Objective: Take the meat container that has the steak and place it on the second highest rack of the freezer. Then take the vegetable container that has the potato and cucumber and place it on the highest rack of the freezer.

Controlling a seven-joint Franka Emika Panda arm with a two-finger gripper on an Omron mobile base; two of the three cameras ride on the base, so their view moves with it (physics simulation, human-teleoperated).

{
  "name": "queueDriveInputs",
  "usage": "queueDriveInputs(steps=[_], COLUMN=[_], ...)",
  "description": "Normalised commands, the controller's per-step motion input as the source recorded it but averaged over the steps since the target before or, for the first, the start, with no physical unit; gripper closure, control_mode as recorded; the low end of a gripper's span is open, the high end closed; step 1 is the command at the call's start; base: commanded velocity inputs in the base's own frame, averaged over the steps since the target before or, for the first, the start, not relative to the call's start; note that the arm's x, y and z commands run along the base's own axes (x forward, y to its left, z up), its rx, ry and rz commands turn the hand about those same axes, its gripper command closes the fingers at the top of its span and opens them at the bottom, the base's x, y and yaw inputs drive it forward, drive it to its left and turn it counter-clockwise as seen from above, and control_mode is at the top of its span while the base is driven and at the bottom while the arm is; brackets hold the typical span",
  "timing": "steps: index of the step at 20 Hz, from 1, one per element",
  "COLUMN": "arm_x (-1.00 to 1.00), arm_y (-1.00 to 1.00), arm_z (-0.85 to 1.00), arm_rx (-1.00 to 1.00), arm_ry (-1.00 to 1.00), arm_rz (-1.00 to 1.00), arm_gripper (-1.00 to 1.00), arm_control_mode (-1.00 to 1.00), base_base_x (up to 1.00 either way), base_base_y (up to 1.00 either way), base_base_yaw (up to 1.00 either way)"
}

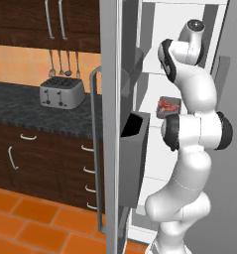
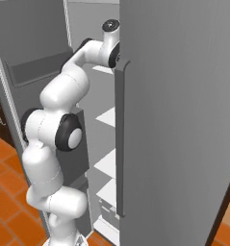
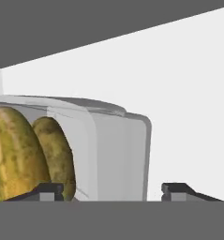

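Vegetable container (image 3: 108, 154), clear plastic, sits on a white freezer shelf (image 3: 188, 117) in the hand view, occupying the left and centre of that view. A yellow-green striped cucumber and a potato show through its wall at far left. Claw (image 3: 113, 190) has its two dark tips spread apart, left tip in front of the potato end, right tip just past the container's right corner, so the container wall lies between them and a little left of the claw's midline. Not clamped on anything that I can see; contact with the wall can't be told. Container's long side seems to run away from the camera, into the shelf.

Left base view: arm reaches up into the open freezer, wrist near the top rack. Meat container (image 1: 168, 106) with red steak rests on a shelf lower down, beside the arm's elbow, so step one looks done. Toaster (image 1: 61, 92) on the bench (image 1: 21, 111) at far left, not involved.

Judgement: vegetable container looks placed on the high rack; next move likely a straight pull-back.
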Motion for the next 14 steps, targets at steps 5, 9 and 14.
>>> queueDriveInputs(steps=[5,9,14], arm_x=[-0.94,-1.00,-1.00], arm_y=[0.22,0.70,0.42], arm_z=[0.14,0.01,0.08], arm_rx=[-0.02,-0.05,-0.02], arm_ry=[-0.18,-0.17,-0.15], arm_rz=[0.00,0.00,0.00], arm_gripper=[-1.00,-1.00,-1.00], arm_control_mode=[-1.00,-1.00,-1.00], base_base_x=[0.00,0.00,0.00], base_base_y=[0.00,0.00,0.00], base_base_yaw=[0.00,0.00,0.00])
